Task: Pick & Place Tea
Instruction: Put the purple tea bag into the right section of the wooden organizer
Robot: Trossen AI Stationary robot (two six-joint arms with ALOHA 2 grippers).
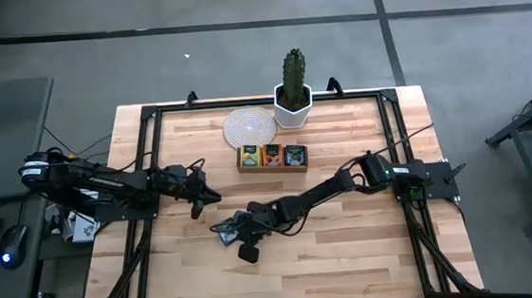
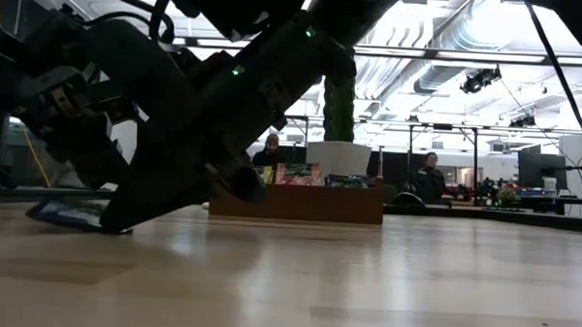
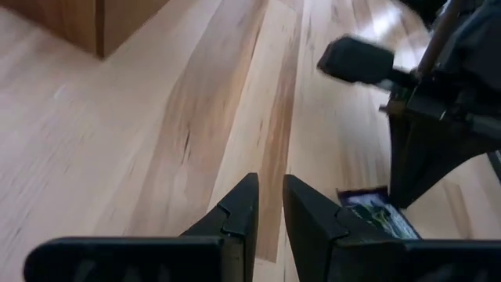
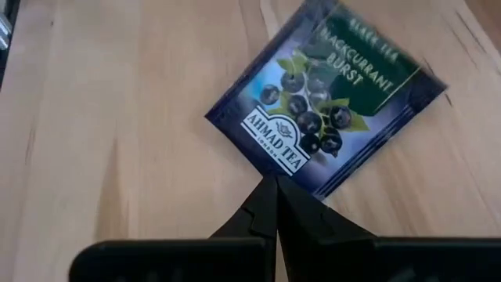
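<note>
A dark blue tea packet (image 4: 325, 102) printed with blackcurrants is tilted over the wooden table (image 1: 350, 247), left of its middle. My right gripper (image 4: 275, 184) reaches in from the right, slanting down, fingers shut, tips at the packet's near edge. The low view shows the packet (image 2: 68, 212) at that gripper's tips, its far end raised off the tabletop. My left gripper (image 3: 270, 205) waits left of the packet, a little above the table, fingers a narrow gap apart with nothing between them. The packet (image 3: 374, 211) shows just beyond it. My right gripper's shut fingertips (image 4: 266, 196) meet the packet's near edge (image 4: 275, 174), about midway along it. They come slanting down from the table's right side. The packet is tilted. Whether the tips pinch the edge or only rest on it, I cannot tell.
A brown wooden tray (image 1: 272, 158) with yellow, orange and dark packets in three compartments stands behind the middle. Farther back are a round woven coaster (image 1: 248, 127) and a cactus in a white pot (image 1: 293, 99). Bare wood lies toward the near edge.
</note>
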